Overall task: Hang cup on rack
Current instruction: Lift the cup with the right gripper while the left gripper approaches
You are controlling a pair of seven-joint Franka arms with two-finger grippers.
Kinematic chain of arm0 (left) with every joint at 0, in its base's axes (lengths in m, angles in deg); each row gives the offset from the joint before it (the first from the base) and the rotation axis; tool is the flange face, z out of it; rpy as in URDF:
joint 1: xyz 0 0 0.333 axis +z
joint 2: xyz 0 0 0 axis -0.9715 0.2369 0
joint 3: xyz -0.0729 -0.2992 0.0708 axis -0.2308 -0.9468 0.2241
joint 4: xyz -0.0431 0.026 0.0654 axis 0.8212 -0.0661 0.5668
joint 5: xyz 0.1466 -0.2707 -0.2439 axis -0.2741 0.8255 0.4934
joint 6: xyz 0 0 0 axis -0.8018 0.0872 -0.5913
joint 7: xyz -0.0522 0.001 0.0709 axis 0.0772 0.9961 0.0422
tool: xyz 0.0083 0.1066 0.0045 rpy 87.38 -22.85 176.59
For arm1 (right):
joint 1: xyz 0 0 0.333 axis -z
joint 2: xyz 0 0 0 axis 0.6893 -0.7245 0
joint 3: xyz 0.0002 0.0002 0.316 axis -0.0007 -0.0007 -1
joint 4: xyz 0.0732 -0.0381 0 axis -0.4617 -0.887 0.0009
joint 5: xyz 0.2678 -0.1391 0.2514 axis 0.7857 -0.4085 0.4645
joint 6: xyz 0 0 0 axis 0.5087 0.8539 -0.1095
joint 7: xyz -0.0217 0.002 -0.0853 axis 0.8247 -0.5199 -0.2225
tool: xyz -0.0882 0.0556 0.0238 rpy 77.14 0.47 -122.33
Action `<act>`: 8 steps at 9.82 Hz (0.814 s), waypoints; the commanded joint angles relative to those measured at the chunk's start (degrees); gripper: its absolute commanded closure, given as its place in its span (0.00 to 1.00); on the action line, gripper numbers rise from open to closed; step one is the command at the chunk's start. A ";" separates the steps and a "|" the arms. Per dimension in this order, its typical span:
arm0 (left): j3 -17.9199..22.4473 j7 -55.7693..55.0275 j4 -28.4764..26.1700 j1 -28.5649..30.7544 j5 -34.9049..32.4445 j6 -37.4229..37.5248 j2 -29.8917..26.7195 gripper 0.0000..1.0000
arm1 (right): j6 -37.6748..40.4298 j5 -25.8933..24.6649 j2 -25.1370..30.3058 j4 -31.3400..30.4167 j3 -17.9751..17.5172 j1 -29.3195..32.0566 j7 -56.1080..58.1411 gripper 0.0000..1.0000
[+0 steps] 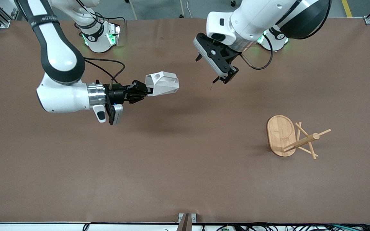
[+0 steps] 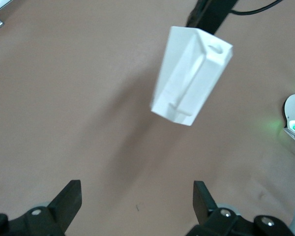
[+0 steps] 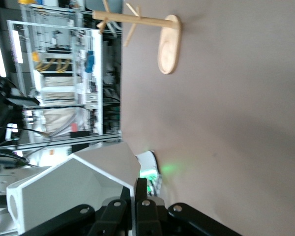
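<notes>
Currently right gripper (image 1: 141, 92) clamps the cup (image 1: 162, 83) above the table (image 1: 185, 179); left gripper (image 1: 208, 69) open over it; rack (image 1: 292, 138) upright.

Lighting's even and pretty bright from overhead, soft blurry shadows on the table (image 1: 185, 179) under both arms. Wrist views are softer, and green LED glow spills in.

a wide brown surface (image 1: 185, 179) carries the rack (image 1: 281, 136), standing upright on its oval base toward the left arm's end.
</notes>
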 commanded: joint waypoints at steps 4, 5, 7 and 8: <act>-3.51 5.31 -5.64 0.63 0.10 -5.42 -1.71 0.00 | 1.43 9.73 -1.54 0.80 -2.85 -0.76 1.91 0.99; -3.95 6.37 -5.73 0.63 0.09 -6.48 -1.53 0.00 | 1.44 10.27 -1.72 0.72 -2.94 -0.93 1.91 0.99; -4.13 7.96 -6.52 0.63 0.09 -7.10 -1.44 0.00 | 1.35 12.28 -1.81 0.63 -4.34 -1.02 1.91 0.99; -4.13 9.71 -6.96 0.55 0.09 -8.32 -1.44 0.01 | 1.26 13.95 -1.81 0.54 -4.61 -1.81 2.00 0.99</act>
